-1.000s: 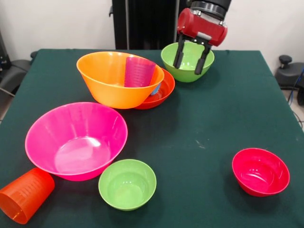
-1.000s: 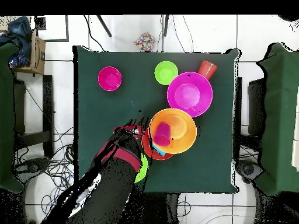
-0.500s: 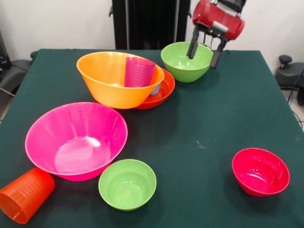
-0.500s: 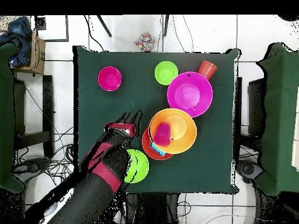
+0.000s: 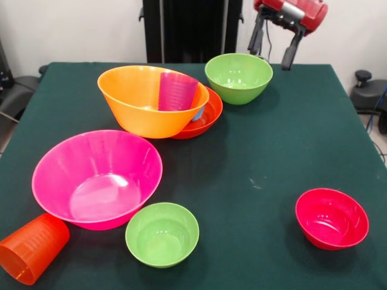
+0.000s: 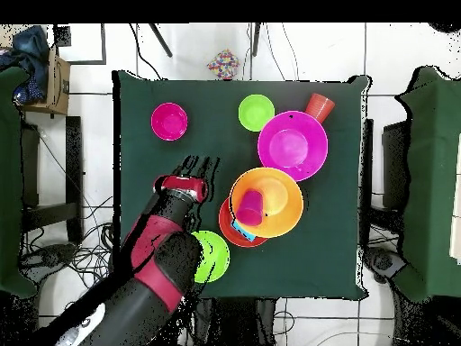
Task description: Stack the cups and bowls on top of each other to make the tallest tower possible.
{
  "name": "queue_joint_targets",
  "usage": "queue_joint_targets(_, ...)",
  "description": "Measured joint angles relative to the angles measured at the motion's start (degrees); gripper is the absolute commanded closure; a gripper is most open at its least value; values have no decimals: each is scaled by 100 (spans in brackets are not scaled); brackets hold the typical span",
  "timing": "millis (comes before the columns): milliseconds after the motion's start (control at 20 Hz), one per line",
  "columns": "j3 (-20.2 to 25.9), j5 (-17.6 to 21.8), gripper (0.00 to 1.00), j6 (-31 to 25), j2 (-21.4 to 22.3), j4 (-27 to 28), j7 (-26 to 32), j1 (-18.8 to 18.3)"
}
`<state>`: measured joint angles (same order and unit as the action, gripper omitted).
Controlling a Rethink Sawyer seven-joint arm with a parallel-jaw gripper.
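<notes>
Tower (image 5: 163,103) leaning, purple cup (image 5: 176,90) inside; claw (image 5: 276,47) open, empty

Bowls, e.g. large pink bowl (image 5: 97,179), glossy smooth plastic; purple cup (image 5: 176,91) translucent w/ ridges; table cloth (image 5: 254,157) matt.

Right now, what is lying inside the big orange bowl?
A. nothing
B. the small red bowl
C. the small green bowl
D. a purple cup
D: a purple cup lies tilted inside the big orange bowl; the other small bowls sit apart on the table.
</notes>
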<state>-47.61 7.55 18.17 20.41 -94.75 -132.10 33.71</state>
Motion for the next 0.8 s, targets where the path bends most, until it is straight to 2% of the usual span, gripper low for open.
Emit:
queue_joint_targets(100, 399, 323, 0, -236, 305, -6, 0, -382)
queue_joint_targets(150, 1018, 659, 0, -729, 707, -40, 2, -1012)
queue_joint_targets(300, 1664, 851, 0, -1436, 1065, -113, 28, -1709)
queue_joint_targets(350, 2018, 901, 0, -1919, 1241, -168, 65, -2103)
queue_joint_targets(400, 2236, 910, 0, -2260, 1344, -205, 94, -2345)
queue_joint_targets(500, 2832, 905, 0, -3360, 1614, -331, 203, -2983)
queue_joint_targets(650, 3342, 913, 0, -4439, 1839, -454, 385, -3427)
queue_joint_targets(800, 3737, 915, 0, -5153, 2023, -570, 589, -3654)
